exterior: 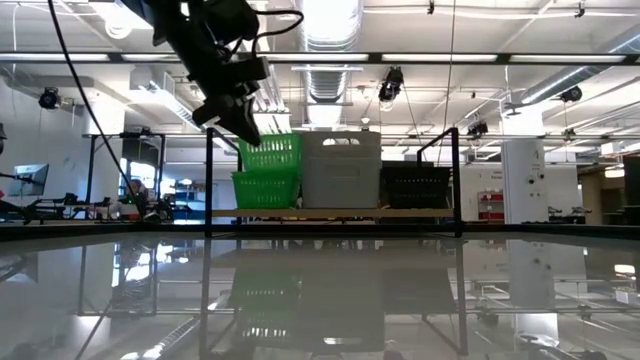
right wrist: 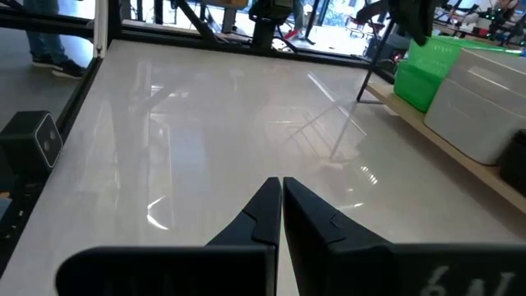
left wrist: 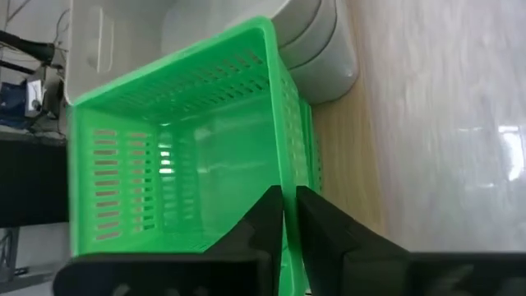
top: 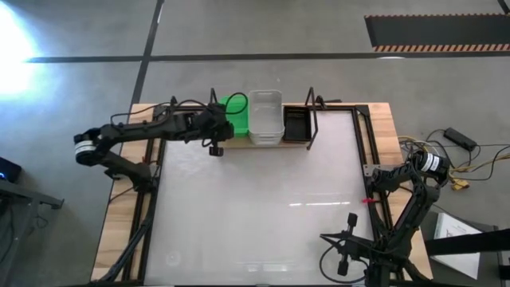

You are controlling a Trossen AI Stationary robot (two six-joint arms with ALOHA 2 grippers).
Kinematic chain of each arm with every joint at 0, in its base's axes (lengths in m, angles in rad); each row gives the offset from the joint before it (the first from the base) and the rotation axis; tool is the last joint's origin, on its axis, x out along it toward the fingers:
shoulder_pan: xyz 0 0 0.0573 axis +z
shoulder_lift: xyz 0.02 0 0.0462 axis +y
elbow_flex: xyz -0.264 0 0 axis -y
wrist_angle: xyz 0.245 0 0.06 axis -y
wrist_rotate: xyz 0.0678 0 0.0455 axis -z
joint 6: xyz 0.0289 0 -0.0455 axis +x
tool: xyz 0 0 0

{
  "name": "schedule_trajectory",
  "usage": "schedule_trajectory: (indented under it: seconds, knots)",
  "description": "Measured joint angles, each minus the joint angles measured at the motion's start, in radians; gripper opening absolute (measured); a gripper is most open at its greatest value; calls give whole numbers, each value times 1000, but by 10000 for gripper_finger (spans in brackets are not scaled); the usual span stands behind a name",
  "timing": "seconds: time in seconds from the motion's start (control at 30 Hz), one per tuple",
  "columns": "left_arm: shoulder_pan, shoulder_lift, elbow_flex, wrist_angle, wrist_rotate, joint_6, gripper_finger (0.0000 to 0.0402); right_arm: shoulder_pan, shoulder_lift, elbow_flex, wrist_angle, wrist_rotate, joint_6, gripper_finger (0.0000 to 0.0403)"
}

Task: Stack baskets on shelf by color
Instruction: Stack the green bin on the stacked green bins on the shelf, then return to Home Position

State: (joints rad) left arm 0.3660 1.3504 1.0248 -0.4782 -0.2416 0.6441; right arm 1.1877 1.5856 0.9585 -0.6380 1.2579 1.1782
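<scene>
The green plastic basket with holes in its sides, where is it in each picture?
High view: green perforated plastic basket at the shelf's left end, by the left gripper.
Low view: left of centre, two stacked.
Left wrist view: fills the middle, wall between the fingers.
Right wrist view: far upper right.
Shared landmark: the translucent white basket beside it.

Lighting: bright, even, from ceiling strip lights overhead in low view
Glare: blown-out white patch on floor at upper left of high view; pale streaks on glossy table
Reflections: baskets and shelf mirrored in tabletop, low view
Focus: left wrist view soft on near fingers; green basket sharper
</scene>
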Motion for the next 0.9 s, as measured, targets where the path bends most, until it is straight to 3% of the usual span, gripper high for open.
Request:
schedule_trajectory:
  seconds: [0.2,0.63,0.9]
  knots:
    - [3,20,-4,-5,-100,0,32,0,0,0,1,0,0,9]
    - [5,32,-2,-6,-142,-12,34,0,0,0,1,0,0,9]
    - [-56,-32,51,-13,-145,-261,35,-2,0,-11,2,0,17,9]
